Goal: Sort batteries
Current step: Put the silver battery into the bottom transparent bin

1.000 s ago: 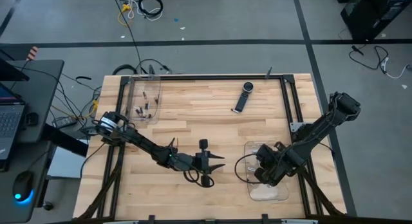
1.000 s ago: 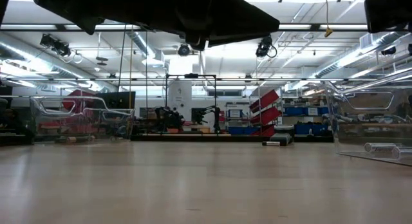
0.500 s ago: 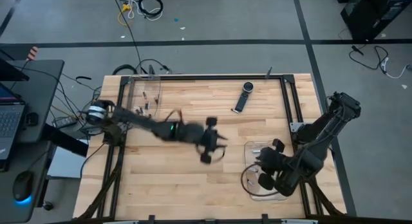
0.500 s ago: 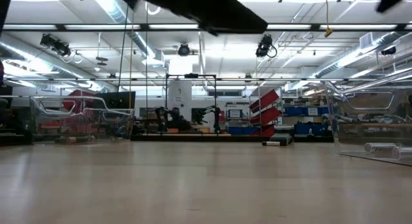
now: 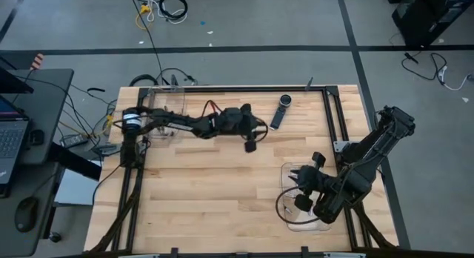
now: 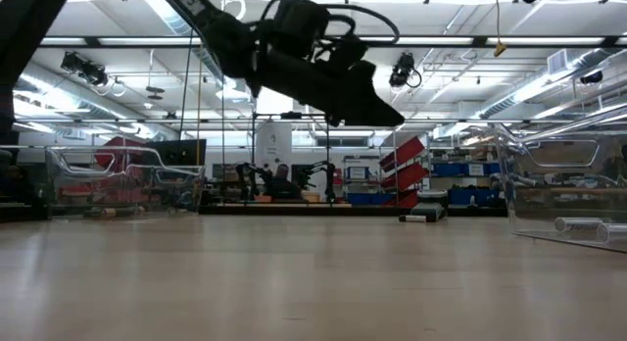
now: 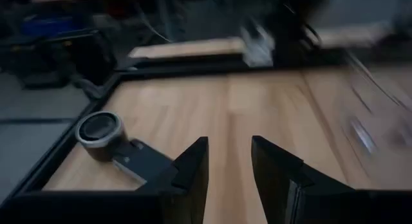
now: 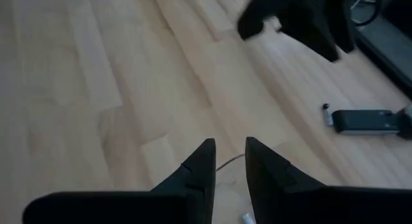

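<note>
My left gripper (image 5: 255, 137) hangs above the table's far middle, open, nothing between its fingers (image 7: 230, 161). It is beside the long black device (image 5: 279, 112), which is no battery. My right gripper (image 5: 298, 188) hovers over the clear tray (image 5: 290, 219) at the near right. Its fingers (image 8: 230, 161) stand a narrow gap apart with nothing between them. Several batteries lie in that tray on their sides. A small pale battery end (image 8: 246, 218) shows below the right fingers. The left arm crosses the clear bin (image 5: 159, 134) at the far left and hides what it holds.
The black device (image 7: 106, 135) lies flat near the far edge, just ahead of the left fingers. A black frame rail (image 5: 222, 88) runs along the table's far edge. Bare wood (image 5: 207, 191) spans the near middle between the two arms.
My left gripper has swung from the table's near middle toward the far edge, ending beside the black device. My right gripper has risen a little above the clear tray and turned about its wrist.
</note>
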